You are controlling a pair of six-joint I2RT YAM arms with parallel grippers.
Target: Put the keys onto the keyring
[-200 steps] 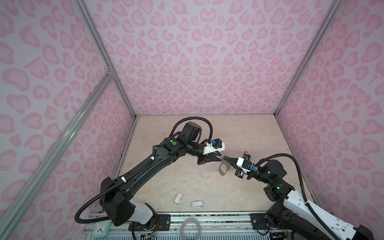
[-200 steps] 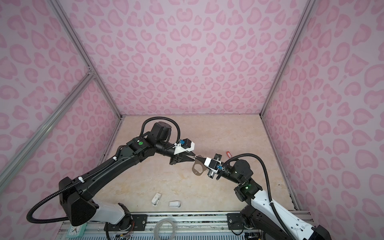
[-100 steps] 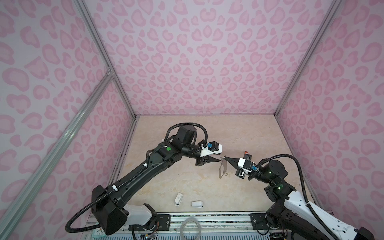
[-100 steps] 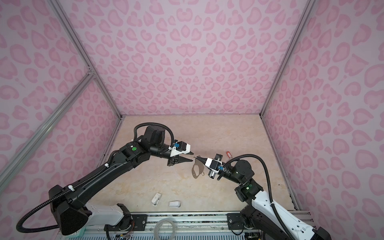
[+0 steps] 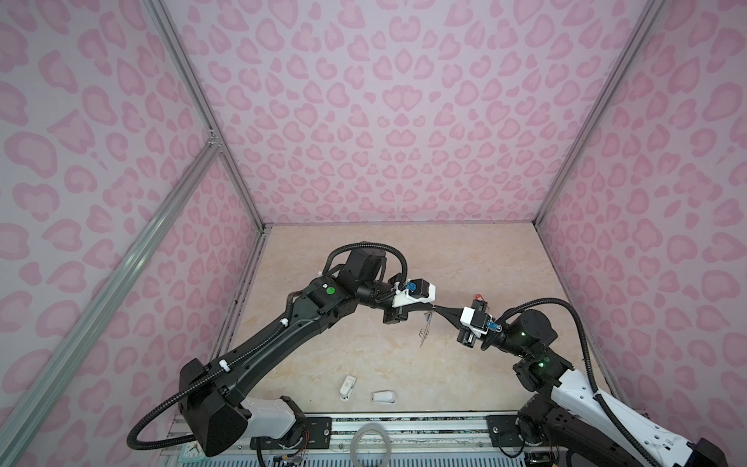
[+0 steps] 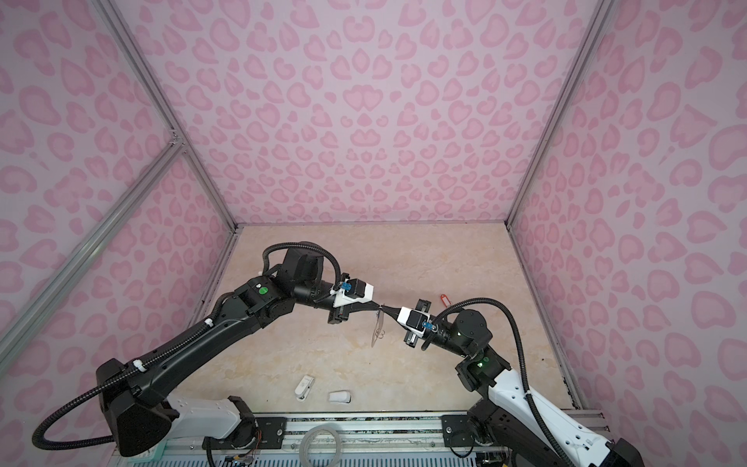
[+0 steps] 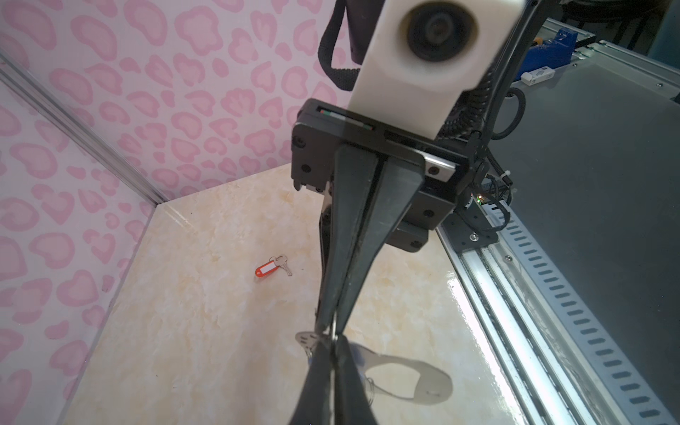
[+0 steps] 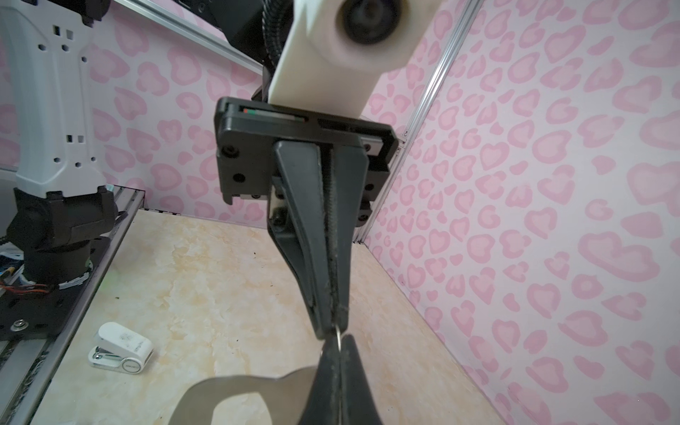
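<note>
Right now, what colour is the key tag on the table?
Red-orange key tag; clearest in left wrist view.

The left gripper [image 5: 431,312] and right gripper [image 5: 437,310] meet tip to tip mid-table, keyring [image 5: 424,333] hanging below, blocking the centre. Far table [image 5: 404,250] lies open; red-tagged key [image 6: 444,300] lies right, white plastic pieces [image 5: 347,386] near.

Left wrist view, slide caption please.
Left pincer and right pincer both grip the keyring; red-tagged key lies on the table.
</note>
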